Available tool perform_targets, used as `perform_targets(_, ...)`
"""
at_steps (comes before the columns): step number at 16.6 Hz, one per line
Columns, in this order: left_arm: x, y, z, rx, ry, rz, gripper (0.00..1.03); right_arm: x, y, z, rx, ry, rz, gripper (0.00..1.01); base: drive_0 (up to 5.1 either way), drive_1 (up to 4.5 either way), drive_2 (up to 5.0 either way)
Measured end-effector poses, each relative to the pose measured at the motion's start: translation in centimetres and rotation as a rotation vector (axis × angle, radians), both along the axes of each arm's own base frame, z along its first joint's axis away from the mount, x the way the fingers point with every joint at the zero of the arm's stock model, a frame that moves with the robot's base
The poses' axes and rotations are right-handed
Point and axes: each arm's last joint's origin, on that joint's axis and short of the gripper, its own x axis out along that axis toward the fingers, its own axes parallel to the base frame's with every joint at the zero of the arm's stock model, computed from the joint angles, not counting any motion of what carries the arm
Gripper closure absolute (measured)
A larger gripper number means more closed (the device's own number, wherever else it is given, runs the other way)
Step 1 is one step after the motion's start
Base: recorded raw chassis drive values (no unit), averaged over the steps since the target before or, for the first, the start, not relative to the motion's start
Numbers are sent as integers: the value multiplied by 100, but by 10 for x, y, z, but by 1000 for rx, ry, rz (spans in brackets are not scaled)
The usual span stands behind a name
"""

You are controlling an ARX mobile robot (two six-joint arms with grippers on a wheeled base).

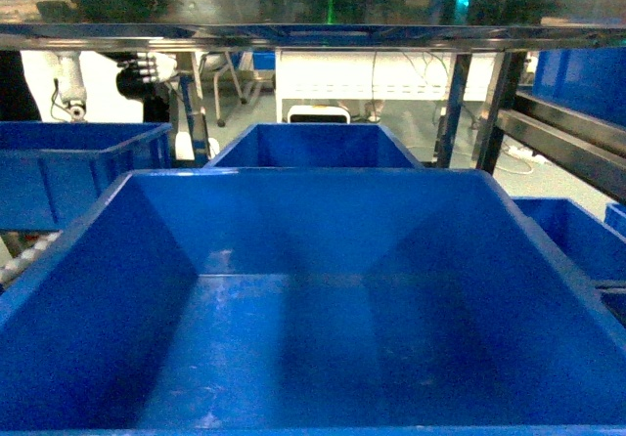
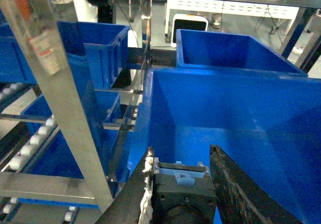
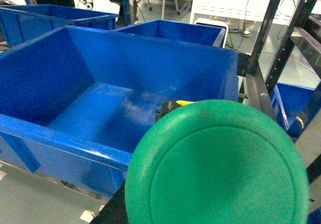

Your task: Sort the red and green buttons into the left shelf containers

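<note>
Filling much of the lower part of the right wrist view, a round green cap [image 3: 216, 163] blocks nearly everything of the right pincer; only a dark edge shows below it and a bit of dark body with a yellow patch [image 3: 173, 105] behind its top rim, so I cannot tell how far the jaws stand or whether they hold the cap. It sits very near the lens, over the near right corner of the big blue tub [image 3: 100, 83]. In the left wrist view the left pincer [image 2: 180, 171] shows two dark fingers [image 2: 235, 184] closed against a dark grey block [image 2: 183, 191] wedged between them, cut off by the lower edge, so its cap stays out of sight; it is above the near rim of the same tub. The head view shows neither pincer, only the tub's bare scuffed floor [image 1: 284, 348], a second tub [image 1: 318, 148] behind it and another [image 1: 68, 167] to the left. A tag [image 2: 44, 50] hangs on the grey shelf post [image 2: 65, 108], too blurred to read, and no other writing can be made out
</note>
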Motion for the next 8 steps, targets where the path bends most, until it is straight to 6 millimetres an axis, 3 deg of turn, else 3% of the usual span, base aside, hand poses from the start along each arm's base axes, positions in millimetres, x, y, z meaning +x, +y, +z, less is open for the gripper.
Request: perform_targets(8,0,0,0,1,1,4,76,1,7,-4,-16,51,62,75,0,0,0)
